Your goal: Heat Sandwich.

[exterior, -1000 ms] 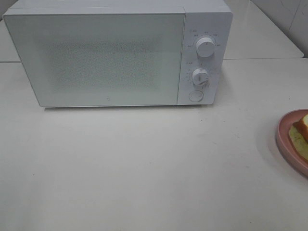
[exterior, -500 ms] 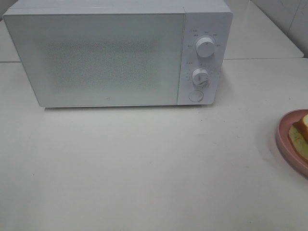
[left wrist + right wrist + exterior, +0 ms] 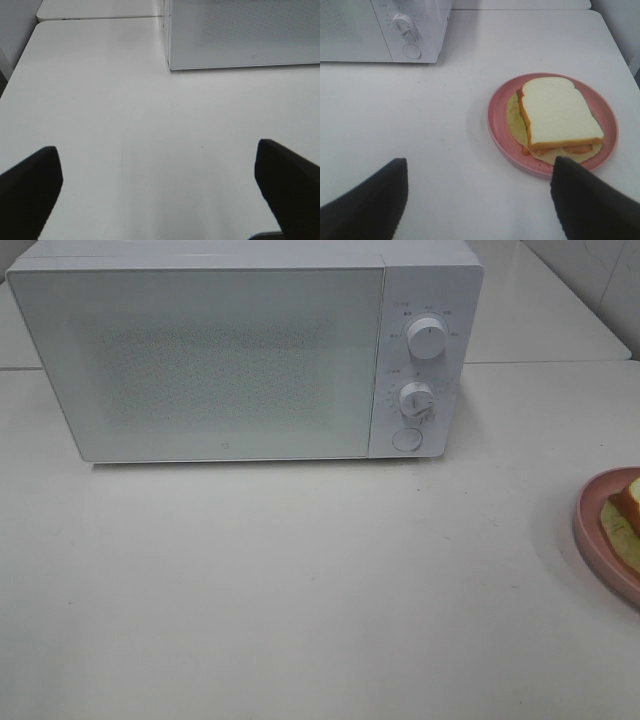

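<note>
White bread with a tan-orange crust makes up the sandwich [image 3: 560,116], which lies on a round pink plate [image 3: 496,116] with a pale yellow-green layer spreading out beneath the slices. In the high view only a sliver of the sandwich [image 3: 628,520] and the plate [image 3: 590,530] shows, cut off by the right edge of the picture, well apart from everything else on the bench [image 3: 300,590].

The right pincer [image 3: 477,200] hangs above the bench just short of the plate, its two dark fingers [image 3: 365,205] spread apart with nothing between them; one finger sits near the plate's rim in the wrist view, though I cannot tell whether it touches. It holds nothing.

Farther back stands a white microwave [image 3: 230,350] with its door closed. Its control panel, on the side nearer the plate, carries two round knobs, an upper knob [image 3: 427,339] and a lower knob [image 3: 416,400], with a round button [image 3: 406,439] under them. The right wrist view catches the lower knob and the button at the microwave's corner [image 3: 410,35].

The left pincer [image 3: 160,185] hovers over bare bench on the far side from the plate, its dark fingers [image 3: 30,185] set wide and released, gripping nothing. The microwave's lower front corner [image 3: 240,35] shows beyond it, resting on the bench [image 3: 100,100].
</note>
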### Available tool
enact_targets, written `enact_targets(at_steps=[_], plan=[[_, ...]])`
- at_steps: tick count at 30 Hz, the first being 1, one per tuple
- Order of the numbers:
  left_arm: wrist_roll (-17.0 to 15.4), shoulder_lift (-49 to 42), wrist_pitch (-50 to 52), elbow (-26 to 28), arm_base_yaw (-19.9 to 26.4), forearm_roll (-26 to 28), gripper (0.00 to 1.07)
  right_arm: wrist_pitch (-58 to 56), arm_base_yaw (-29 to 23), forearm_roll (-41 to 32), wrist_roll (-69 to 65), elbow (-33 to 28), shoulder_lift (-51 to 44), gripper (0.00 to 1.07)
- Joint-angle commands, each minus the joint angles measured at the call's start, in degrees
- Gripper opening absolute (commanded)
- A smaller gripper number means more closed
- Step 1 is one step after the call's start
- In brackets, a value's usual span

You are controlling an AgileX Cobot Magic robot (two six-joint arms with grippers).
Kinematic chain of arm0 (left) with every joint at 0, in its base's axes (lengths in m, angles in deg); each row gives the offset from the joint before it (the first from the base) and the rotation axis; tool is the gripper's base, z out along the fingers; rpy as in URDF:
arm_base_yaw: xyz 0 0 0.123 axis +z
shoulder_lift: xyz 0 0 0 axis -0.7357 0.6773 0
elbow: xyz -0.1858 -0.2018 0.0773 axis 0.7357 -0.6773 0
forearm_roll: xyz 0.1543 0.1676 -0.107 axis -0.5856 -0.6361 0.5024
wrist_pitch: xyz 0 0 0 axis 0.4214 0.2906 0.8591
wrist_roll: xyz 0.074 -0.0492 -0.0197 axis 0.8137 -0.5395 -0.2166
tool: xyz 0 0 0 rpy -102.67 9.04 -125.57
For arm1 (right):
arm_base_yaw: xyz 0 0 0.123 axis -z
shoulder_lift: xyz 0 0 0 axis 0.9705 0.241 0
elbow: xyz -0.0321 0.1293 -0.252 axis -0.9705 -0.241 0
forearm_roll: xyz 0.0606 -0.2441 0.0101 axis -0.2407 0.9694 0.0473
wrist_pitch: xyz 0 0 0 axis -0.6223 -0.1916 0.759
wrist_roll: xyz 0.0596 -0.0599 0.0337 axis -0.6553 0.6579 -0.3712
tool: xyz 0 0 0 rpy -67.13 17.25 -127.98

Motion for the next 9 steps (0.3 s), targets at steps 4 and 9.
enact_targets(at_steps=[4,9], plan=[[-0.1,-1.5,0.5,-0.2,0.1,-0.1,1.06,0.5,0.4,0.2,0.2,-0.1,-1.0,0.76],[-0.1,-1.5,0.5,-0.2,0.1,-0.1,1.06,0.5,0.4,0.2,0.2,-0.1,-1.0,0.76]])
